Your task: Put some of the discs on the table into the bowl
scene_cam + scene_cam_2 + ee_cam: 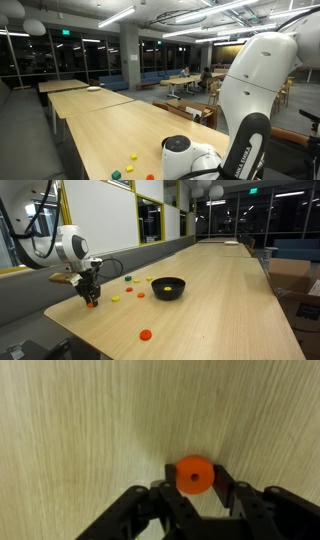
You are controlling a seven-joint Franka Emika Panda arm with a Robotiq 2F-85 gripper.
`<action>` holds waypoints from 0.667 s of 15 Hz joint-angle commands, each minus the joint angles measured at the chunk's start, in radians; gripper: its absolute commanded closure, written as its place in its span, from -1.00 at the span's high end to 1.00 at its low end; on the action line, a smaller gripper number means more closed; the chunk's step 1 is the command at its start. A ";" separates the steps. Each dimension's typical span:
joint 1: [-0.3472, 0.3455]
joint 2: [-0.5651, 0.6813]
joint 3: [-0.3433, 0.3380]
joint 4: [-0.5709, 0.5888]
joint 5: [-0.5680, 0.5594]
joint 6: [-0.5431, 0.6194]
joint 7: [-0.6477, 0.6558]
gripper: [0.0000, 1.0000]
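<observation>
My gripper (195,488) is shut on an orange disc (194,474), with a finger against each side, right at the table's surface. In an exterior view the gripper (90,300) stands at the near left part of the pale wood table (220,300). The black bowl (168,288) (168,283) sits to its right with a yellow disc inside. Loose discs and blocks lie between them: yellow (116,299), orange (141,294), red (128,287) and green (128,277). Another orange disc (146,334) lies nearer the front edge. In an exterior view (131,156) several small pieces show, and the gripper is out of the frame.
A wall with windows (110,220) runs close along the table's left side. Similar long tables (75,88) stand farther back. Cardboard boxes (290,280) stand to the right of the table. The robot's white arm (260,80) fills the right of an exterior view.
</observation>
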 commanded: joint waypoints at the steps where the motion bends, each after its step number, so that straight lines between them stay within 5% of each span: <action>1: 0.033 -0.060 -0.069 -0.014 -0.048 -0.007 0.047 -0.50; 10: -0.017 -0.254 -0.279 -0.018 -0.234 -0.024 0.145 -0.50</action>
